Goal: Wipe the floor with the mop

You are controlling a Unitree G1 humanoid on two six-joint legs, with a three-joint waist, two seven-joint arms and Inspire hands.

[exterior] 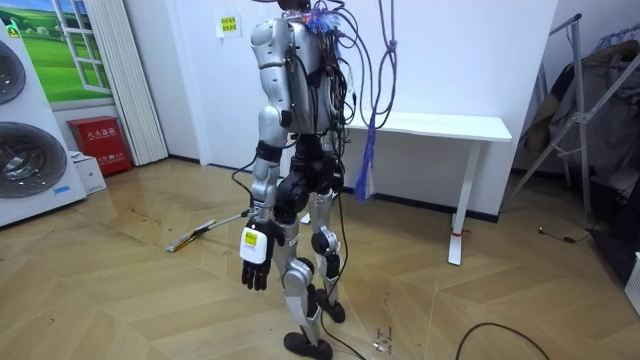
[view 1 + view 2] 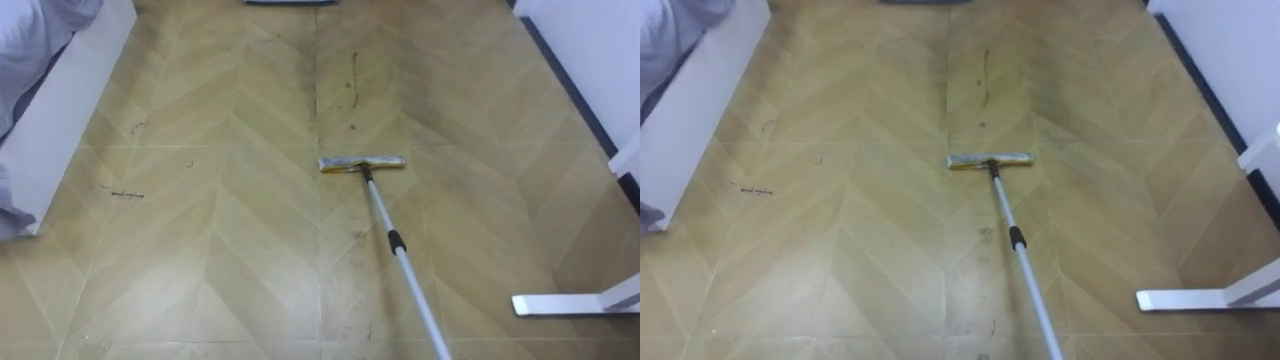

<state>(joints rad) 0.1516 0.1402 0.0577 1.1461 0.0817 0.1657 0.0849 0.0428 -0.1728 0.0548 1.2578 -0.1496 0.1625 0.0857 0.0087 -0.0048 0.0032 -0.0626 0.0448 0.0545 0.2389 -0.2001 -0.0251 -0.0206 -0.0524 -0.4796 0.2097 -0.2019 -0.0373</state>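
On the wooden floor (image 2: 200, 250) straight ahead of the robot lies the mop (image 2: 362, 163), its flat head pressed down across the boards. Its handle (image 2: 400, 255) slants back toward the lower right edge of the eye views, with a dark collar partway along. A dark streak (image 2: 352, 85) marks the floor just beyond the head, and smaller scuffs lie off to the left. A white bed frame (image 2: 70, 100) with grey bedding (image 2: 30, 40) on it borders the left side. The white foot (image 2: 570, 303) of a table leg rests on the floor at the lower right.

In the room view the robot stands upright, facing that view's left, and the mop stretches along the floor in front of it, the handle rising toward its body. What grips the top of the handle cannot be told. The left hand (image 1: 255, 262) hangs at the robot's side, fingers loose and pointing down, holding nothing and well apart from the mop. A white table (image 1: 440, 125) stands behind the robot against the wall. A washer (image 1: 25, 150) and a red box (image 1: 100, 142) sit at the room view's left.
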